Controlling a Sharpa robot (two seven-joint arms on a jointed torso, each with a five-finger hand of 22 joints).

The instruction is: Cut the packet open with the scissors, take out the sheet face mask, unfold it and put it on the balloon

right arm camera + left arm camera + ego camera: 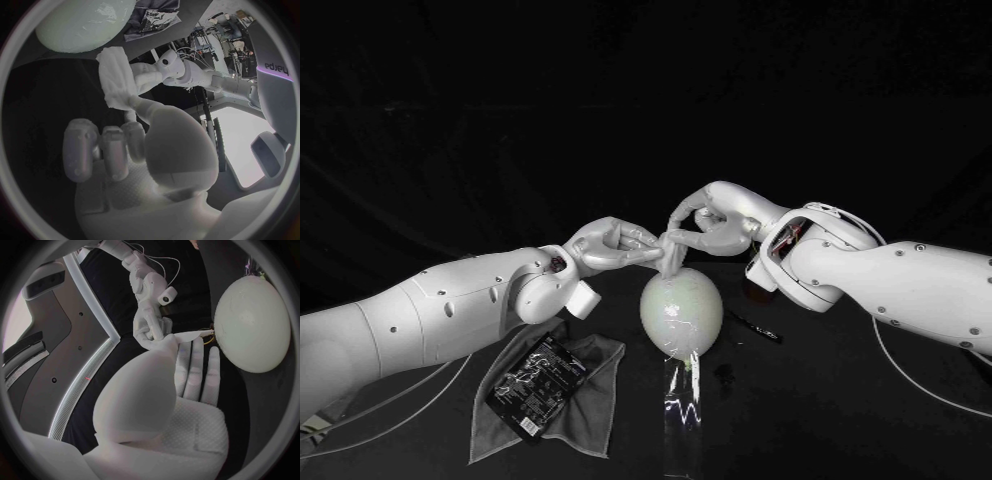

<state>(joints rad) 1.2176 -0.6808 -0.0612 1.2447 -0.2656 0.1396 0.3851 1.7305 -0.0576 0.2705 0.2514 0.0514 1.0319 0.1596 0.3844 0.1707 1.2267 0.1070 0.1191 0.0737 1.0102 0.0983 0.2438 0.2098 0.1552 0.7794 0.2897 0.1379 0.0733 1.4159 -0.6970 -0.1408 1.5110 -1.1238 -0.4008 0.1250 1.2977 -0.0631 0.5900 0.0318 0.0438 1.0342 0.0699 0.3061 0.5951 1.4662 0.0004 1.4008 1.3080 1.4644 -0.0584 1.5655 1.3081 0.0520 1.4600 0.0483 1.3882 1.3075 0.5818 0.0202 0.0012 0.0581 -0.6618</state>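
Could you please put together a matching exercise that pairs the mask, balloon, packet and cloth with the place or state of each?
Things:
1. sheet mask
2. balloon
3. packet
4. cloth

Places or states:
A. black, lying on the cloth
B. held between the left hand and the right hand
C. grey, spread out flat
D. pale, standing just below the two hands

Pairs: 1-B, 2-D, 3-A, 4-C
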